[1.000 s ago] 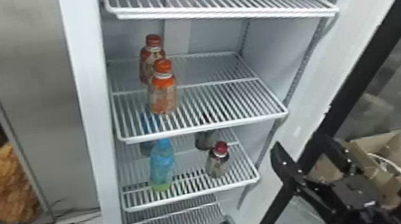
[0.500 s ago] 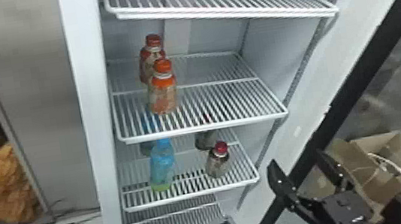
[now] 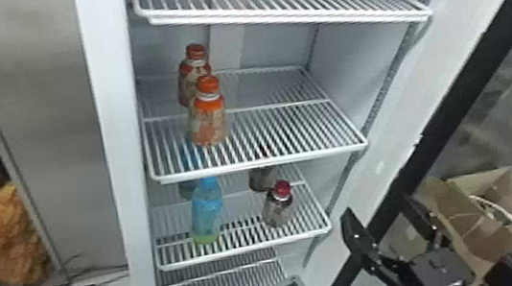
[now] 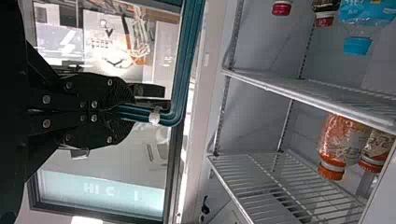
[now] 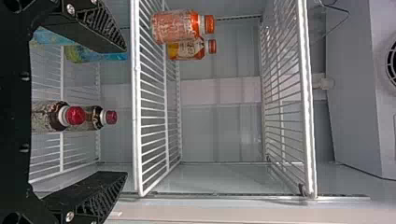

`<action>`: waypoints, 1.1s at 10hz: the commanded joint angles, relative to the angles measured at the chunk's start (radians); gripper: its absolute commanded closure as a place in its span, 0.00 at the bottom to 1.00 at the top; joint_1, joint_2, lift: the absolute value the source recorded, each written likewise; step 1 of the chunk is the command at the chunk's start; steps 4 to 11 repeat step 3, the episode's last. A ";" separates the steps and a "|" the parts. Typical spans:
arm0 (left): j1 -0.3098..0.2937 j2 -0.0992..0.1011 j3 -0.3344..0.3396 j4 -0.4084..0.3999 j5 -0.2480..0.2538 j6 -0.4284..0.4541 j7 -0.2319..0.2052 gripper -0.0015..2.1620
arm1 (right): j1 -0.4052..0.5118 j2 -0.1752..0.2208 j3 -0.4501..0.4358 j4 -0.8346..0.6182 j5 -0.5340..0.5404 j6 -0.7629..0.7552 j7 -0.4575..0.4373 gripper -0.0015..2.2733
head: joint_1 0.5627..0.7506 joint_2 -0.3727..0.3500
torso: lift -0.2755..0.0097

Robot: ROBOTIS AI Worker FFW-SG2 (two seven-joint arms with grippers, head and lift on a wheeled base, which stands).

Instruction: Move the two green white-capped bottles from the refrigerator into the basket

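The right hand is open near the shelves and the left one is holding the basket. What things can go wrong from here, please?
The right hand may take a wrong bottle: the red-capped bottle, orange-capped bottle and blue-capped bottle do not match the task's white caps.

The left hand grips the basket by a narrow bar, so it might tilt when loaded.

Pale letters stand on the teal strip [image 4: 70, 186]; bits of print mark the orange bottle [image 4: 337, 142] and blue bottle [image 4: 366, 13]. No full word is legible.
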 commanded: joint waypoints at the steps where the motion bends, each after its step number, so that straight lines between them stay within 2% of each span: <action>1: -0.001 0.001 -0.002 0.002 0.000 0.000 0.000 0.56 | 0.000 0.001 0.000 0.002 0.001 -0.001 0.002 0.05 | 0.70 0.03 | 0.95; 11: -0.001 0.000 -0.002 0.002 0.000 0.000 0.000 0.56 | 0.000 0.001 0.002 0.005 0.001 -0.004 0.002 0.05 | 0.70 0.03 | 0.95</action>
